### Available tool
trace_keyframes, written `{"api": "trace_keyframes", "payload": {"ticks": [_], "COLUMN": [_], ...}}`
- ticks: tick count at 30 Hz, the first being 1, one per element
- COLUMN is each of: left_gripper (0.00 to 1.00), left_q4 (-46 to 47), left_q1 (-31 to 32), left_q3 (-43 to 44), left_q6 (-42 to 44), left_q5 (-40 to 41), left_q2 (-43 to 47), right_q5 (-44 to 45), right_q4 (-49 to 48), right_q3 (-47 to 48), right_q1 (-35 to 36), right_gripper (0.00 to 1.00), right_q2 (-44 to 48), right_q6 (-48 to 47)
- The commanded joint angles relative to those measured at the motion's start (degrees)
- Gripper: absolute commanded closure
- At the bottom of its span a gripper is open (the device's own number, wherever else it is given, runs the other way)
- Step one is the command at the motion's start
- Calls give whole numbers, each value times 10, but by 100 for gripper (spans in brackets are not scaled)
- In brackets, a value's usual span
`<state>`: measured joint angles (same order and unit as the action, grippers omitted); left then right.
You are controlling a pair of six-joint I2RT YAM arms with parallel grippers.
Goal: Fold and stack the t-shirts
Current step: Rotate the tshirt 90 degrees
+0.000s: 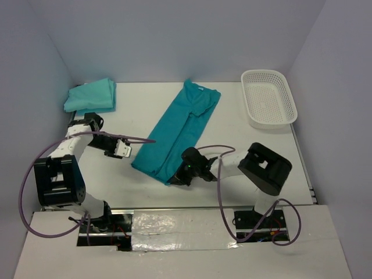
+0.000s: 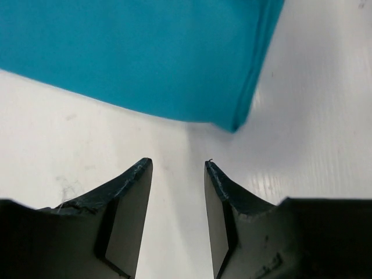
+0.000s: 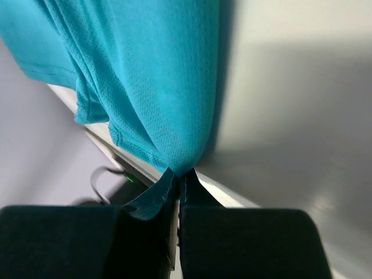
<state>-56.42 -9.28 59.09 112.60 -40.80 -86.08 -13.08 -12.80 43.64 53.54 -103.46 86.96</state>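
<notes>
The top view looks steeply down from above and behind the robot, far enough back to take in the whole table (image 1: 244, 151). The left wrist view sits just behind the left claw (image 2: 177, 165) and looks closely down past it onto the table and a corner of the teal t-shirt (image 2: 133, 52). The right wrist view, behind the right claw (image 3: 179, 177), is nearer still, with cloth filling much of it. All three views share the near end of that shirt.
</notes>
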Motion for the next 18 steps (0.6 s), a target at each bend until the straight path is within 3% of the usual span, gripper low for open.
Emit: {"api": "trace_keyframes", "payload": {"ticks": [1,3,4,5,7,11,12,14,15,18], "left_gripper": [46,45,45,45,46,47,47,46,45,45], "left_q4": [-1,48,82,174,237,299,291,242,165,16], "left_q1": [33,76,88,137,178,278,291,305,305,313], "left_q3": [-2,-16,-24,-31,-42,-43,-50,-62,-75,-98], "left_q6": [152,97,17,-35,-130,-143,-115,62,211,376], "left_q5": [-82,-81,-66,-54,-19,13,19,13,8,22], "left_q2": [1,0,0,1,-3,9,22,42,70,119], "right_q5": [-20,-48,-55,-62,-71,-90,-88,-82,-81,-89], "right_q4": [77,67,70,93,106,145,156,185,189,189], "right_q3": [-108,-152,-184,-197,-234,-278,-282,-281,-278,-275], "right_q1": [-14,-24,-28,-33,-53,-95,-106,-114,-118,-137], "right_gripper": [100,100,100,100,100,100,100,100,100,100], "right_q2": [55,103,116,141,166,215,233,249,260,257], "right_q6": [-83,-87,-95,-114,-132,-189,-201,-219,-234,-267]}}
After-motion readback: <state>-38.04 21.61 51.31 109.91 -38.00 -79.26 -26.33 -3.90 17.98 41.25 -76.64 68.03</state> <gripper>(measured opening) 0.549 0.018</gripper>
